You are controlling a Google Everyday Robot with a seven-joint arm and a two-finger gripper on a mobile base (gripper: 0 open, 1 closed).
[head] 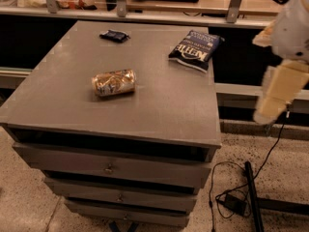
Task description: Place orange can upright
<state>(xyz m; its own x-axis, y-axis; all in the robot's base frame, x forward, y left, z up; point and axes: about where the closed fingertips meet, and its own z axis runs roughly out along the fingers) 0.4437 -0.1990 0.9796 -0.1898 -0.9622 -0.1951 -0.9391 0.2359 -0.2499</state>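
The orange can [114, 82] lies on its side on the grey cabinet top [159, 105], left of the middle, with its long axis running left to right. It is shiny orange-gold with mottled white and dark marks. My gripper [273, 98] hangs in the air at the right edge of the view, off the cabinet's right side and far from the can. It holds nothing that I can see. The white arm [292, 28] rises above it.
A dark blue chip bag [194, 50] lies at the back right of the cabinet top. A small dark packet [114, 35] lies at the back. Drawers sit below the top. Black cables and a power brick [234, 203] lie on the floor at right. A counter runs behind.
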